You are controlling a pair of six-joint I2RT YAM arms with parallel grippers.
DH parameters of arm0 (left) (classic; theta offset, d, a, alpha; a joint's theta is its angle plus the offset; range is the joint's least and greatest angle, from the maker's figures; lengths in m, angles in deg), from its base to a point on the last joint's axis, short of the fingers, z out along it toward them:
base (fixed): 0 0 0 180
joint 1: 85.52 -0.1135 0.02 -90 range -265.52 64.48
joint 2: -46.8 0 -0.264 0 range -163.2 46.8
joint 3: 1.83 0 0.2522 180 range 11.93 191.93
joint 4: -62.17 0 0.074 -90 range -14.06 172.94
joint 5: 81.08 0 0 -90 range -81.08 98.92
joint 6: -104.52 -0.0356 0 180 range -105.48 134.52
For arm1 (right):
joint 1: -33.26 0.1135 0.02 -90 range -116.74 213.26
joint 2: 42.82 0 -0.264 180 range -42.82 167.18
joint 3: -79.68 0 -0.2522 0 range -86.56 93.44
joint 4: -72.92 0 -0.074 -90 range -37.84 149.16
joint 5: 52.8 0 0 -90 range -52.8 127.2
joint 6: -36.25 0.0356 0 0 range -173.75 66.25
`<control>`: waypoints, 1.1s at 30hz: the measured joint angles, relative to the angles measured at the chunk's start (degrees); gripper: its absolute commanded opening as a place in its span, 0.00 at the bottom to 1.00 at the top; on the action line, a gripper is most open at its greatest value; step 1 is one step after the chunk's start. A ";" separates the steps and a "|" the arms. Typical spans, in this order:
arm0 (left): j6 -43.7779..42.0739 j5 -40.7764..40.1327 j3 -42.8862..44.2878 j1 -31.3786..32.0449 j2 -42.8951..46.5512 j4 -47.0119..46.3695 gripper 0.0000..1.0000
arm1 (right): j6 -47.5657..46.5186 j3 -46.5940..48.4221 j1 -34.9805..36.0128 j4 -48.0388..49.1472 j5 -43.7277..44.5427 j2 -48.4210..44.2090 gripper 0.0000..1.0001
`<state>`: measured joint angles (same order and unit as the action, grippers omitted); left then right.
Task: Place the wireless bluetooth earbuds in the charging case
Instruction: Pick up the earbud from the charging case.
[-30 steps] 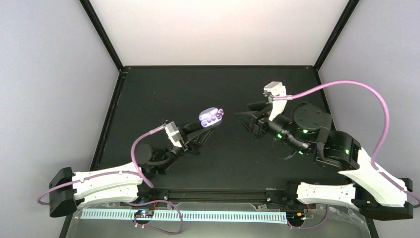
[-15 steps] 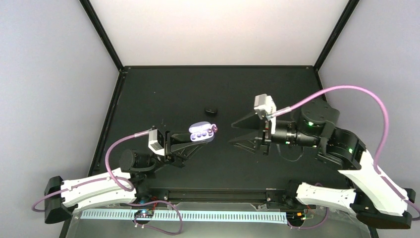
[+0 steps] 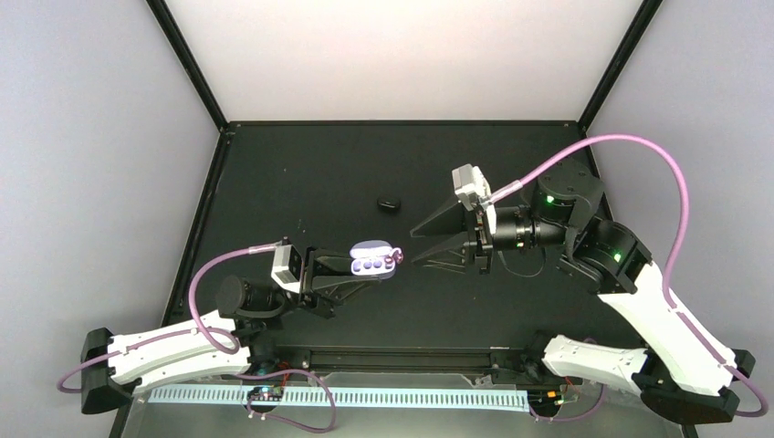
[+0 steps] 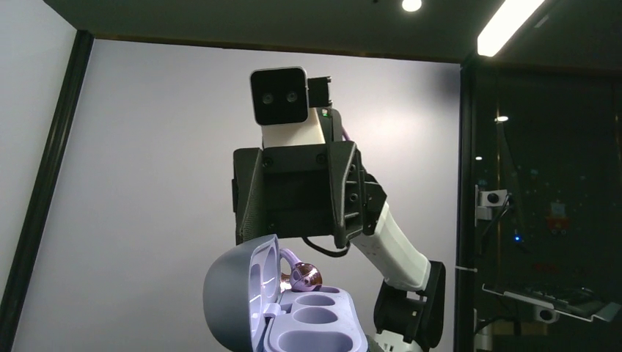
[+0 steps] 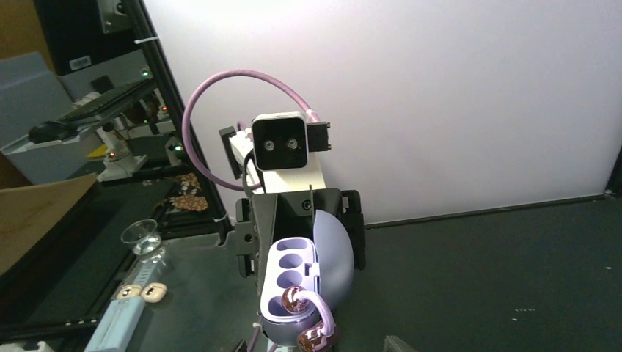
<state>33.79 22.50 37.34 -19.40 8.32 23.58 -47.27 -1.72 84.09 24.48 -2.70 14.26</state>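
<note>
While left gripper (image 3: 348, 272) pinches open grey-purple clamshell charging case (image 3: 368, 264), glossy copper-and-lavender earbud perches unseated at its gripper-far end; right gripper (image 3: 413, 247) spread, empty.

"How many earbuds (image 5: 293, 299)?"
"One, going by the right wrist view."
"And cases?"
"One charging case (image 3: 370, 263)."
"Anything else?"
"One small black object (image 3: 390, 203) and two robot arms (image 3: 173, 342)."
</note>
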 measured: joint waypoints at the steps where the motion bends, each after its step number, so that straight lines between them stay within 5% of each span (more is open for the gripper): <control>1: 0.00 0.15 0.00 0.00 0.22 0.13 0.01 | 0.02 0.00 -0.46 0.28 -1.31 0.26 0.46; 33: -0.09 1.68 0.00 0.00 -0.17 0.35 0.02 | 6.36 -3.43 -1.05 9.29 -11.76 3.13 0.27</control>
<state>33.70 24.19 37.34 -19.40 8.14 23.93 -40.91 -5.15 83.04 33.77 -14.46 17.38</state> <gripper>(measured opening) 0.249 0.286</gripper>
